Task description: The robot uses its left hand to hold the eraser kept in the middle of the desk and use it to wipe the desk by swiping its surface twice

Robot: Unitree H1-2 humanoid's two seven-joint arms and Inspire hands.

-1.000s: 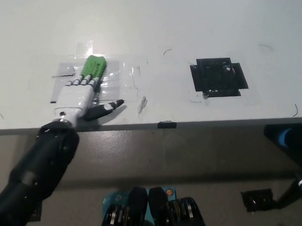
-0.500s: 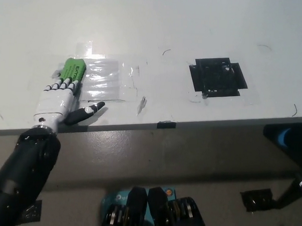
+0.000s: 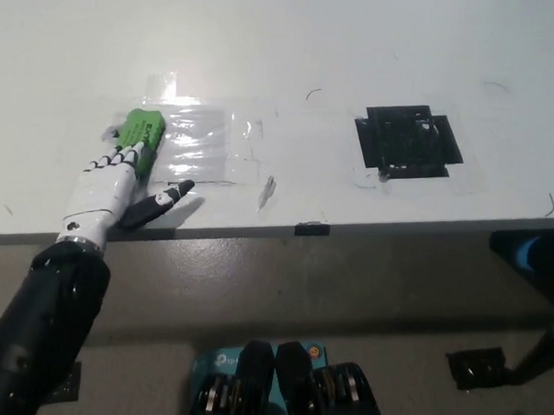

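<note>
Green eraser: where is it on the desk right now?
In the head view, the green eraser sits left on the white desk, under the left hand, beside clear tape.

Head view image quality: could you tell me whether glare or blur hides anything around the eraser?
In the head view, the clear tape patch on the desk glints with streaky glare; the green eraser under the left hand is slightly soft but readable; the black tape square looks grainy.

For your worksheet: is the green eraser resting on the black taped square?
No, the green eraser lies under the white left hand, well apart from the black taped square.
</note>
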